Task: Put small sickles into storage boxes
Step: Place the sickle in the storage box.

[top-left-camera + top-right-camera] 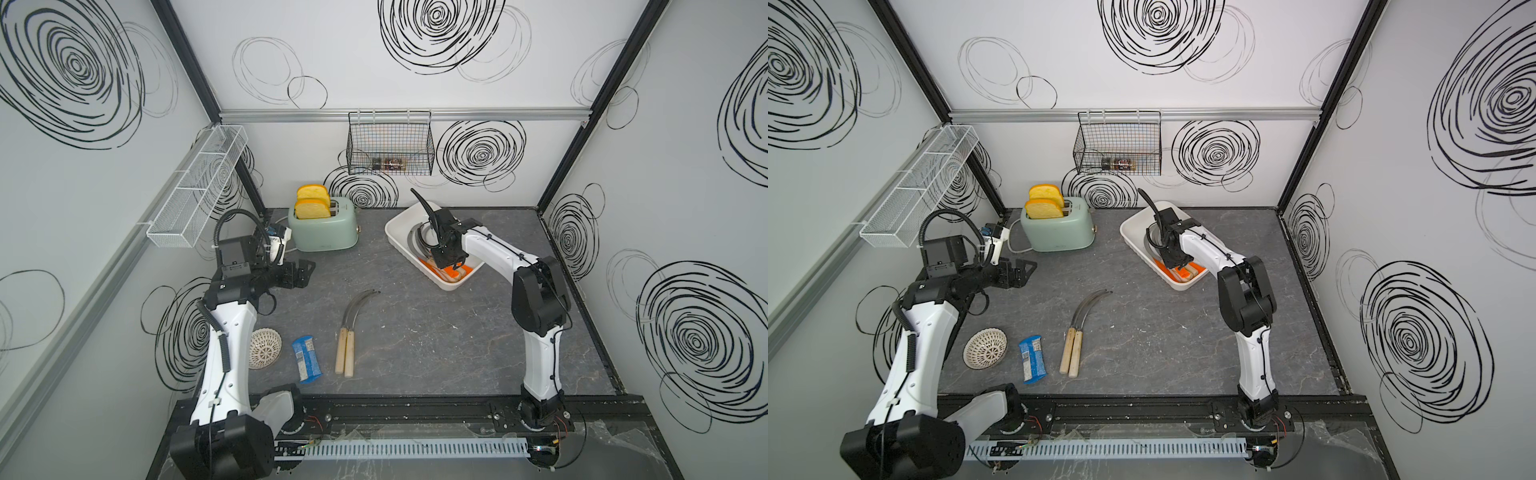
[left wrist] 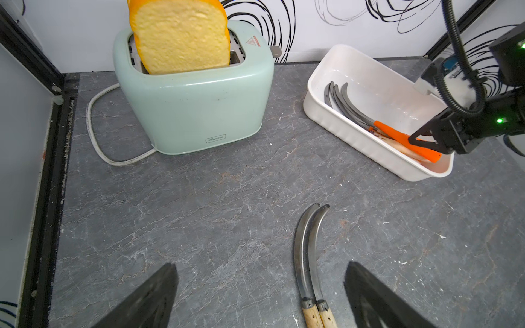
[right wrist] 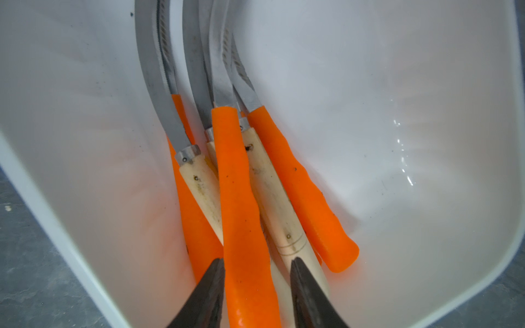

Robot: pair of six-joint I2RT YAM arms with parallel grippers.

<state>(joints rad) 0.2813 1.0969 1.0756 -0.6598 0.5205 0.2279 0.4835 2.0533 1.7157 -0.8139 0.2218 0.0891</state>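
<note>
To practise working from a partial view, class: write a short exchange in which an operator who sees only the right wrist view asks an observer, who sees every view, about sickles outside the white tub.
Operator: I see only the inside of the white tub. Are any sickles outside it?
Observer: Yes. Two wooden-handled sickles lie side by side on the table, apart from the tub.
Operator: Is the left end effector on them?
Observer: No. The left end effector is open and holds nothing.
</note>
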